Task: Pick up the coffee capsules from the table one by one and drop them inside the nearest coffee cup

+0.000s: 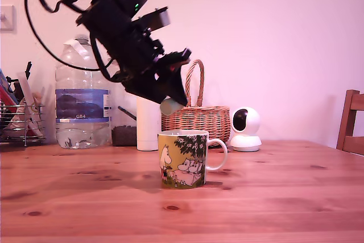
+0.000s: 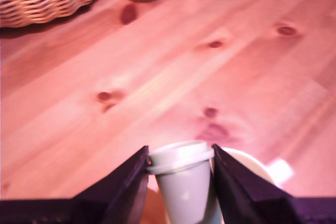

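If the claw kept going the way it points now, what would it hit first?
Probably the yellow-green ceramic mug: the claw, shut on a small pale greenish capsule, angles down above its white rim. Depth is unclear; it might pass the rim to the wooden table.

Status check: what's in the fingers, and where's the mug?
Gripper shut on capsule. Capsule hangs above mug, not yet dropped. Nothing in the way below.

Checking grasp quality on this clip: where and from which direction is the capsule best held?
On its flanged rim, as the end effector holds the capsule now: fingers on opposite sides, approaching along its axis. The rim guards against slipping.
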Controlling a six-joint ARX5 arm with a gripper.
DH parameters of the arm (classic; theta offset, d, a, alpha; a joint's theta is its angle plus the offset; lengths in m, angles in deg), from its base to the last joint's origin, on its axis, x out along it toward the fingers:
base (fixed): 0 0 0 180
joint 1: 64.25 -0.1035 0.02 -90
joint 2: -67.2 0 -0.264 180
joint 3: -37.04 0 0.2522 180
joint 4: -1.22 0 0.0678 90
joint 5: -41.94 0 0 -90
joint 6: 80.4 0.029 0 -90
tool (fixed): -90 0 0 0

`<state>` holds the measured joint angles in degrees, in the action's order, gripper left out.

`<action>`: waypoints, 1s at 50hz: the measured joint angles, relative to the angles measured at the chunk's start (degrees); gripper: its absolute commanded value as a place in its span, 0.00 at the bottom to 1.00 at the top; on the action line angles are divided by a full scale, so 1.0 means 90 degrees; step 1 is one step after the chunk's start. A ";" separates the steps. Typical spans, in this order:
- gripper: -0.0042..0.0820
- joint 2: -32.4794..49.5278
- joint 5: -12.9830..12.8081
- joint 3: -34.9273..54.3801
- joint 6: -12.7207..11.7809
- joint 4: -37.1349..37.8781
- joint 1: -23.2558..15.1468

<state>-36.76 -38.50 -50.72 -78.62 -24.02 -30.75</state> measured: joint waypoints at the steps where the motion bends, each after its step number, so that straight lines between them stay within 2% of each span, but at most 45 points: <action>1: 0.37 0.0000 0.0007 -0.0005 0.0041 -0.0063 0.0012; 7: 0.37 0.0000 0.0049 -0.0005 0.0158 -0.0403 0.0080; 34: 0.37 0.0000 0.0070 -0.0265 0.0306 -0.1486 0.0359; 43: 0.37 -0.0002 0.0073 -0.0678 0.0328 -0.1945 0.0359; 50: 0.37 -0.0226 0.0073 -0.1370 0.0330 -0.2453 0.0362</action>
<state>-38.79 -37.84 -63.04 -75.64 -46.10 -27.50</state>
